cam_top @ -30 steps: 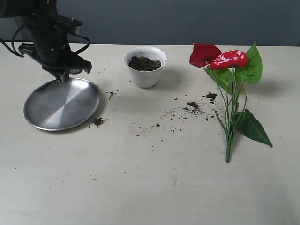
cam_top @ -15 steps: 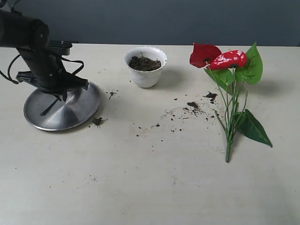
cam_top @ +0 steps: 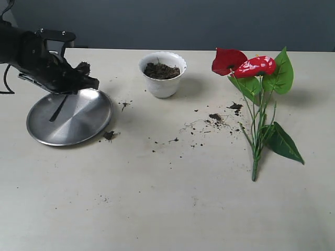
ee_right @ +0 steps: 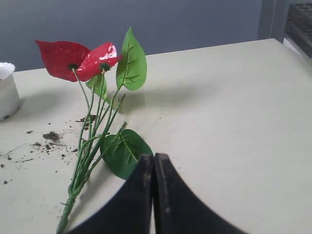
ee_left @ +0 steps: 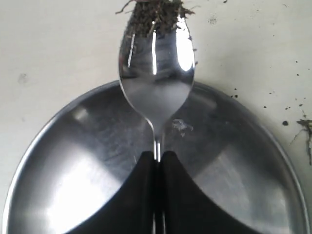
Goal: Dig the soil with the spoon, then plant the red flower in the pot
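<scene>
My left gripper (cam_top: 75, 78) (ee_left: 158, 157) is shut on the thin handle of the silver spoon (ee_left: 157, 73), just above the far rim of the round steel plate (cam_top: 78, 123). A clump of dark soil (cam_top: 82, 67) (ee_left: 155, 13) rides on the spoon's tip. The white pot (cam_top: 163, 78) stands to the right of the plate, with more soil (cam_top: 161, 70) inside it. The red flower (cam_top: 246, 65) (ee_right: 78, 58) lies flat on the table at the right. My right gripper (ee_right: 153, 158) is shut on nothing beside the flower's lower leaf, and it does not show in the exterior view.
Soil crumbs and root fibres (cam_top: 212, 119) are scattered between the pot and the flower. A small soil lump (cam_top: 109, 135) lies by the plate's near right rim. The pot's edge (ee_right: 7, 92) shows in the right wrist view.
The left gripper dipped into the plate, then rose and swung back and to the left; the spoon now points toward the back of the table with a soil clump on it.
</scene>
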Available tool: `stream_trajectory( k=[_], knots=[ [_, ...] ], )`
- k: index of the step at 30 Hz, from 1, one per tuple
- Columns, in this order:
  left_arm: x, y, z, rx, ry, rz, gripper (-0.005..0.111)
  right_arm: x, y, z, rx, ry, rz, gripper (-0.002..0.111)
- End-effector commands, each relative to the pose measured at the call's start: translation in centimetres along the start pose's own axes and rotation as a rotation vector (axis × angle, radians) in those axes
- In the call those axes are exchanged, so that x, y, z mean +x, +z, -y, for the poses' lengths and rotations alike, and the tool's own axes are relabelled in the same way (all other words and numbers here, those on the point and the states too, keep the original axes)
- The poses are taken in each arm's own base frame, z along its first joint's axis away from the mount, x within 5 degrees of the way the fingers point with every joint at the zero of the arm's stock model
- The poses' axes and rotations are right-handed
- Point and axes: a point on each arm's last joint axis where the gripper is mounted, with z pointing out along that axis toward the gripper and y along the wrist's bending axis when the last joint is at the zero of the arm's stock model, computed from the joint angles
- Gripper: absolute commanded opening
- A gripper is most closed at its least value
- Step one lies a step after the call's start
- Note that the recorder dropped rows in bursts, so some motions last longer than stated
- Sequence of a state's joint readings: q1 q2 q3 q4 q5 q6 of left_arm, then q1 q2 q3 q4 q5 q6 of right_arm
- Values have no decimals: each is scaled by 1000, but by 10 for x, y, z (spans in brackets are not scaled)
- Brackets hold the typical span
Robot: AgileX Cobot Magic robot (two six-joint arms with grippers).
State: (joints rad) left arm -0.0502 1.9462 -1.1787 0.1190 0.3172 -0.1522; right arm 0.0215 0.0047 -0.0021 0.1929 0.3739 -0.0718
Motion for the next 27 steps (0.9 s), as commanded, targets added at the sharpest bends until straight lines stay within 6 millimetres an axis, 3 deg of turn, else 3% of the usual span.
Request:
stream_trajectory(
  k=[1,17,27],
  knots=[
    [8,2,-1,6,17,52,1,0,0,0,-2,-4,12,0],
    [26,8,0,46,25,203,1,0,0,0,-2,-4,12,0],
    [30,9,-6,30,34,165,1,0,0,0,-2,-4,12,0]
  ],
)
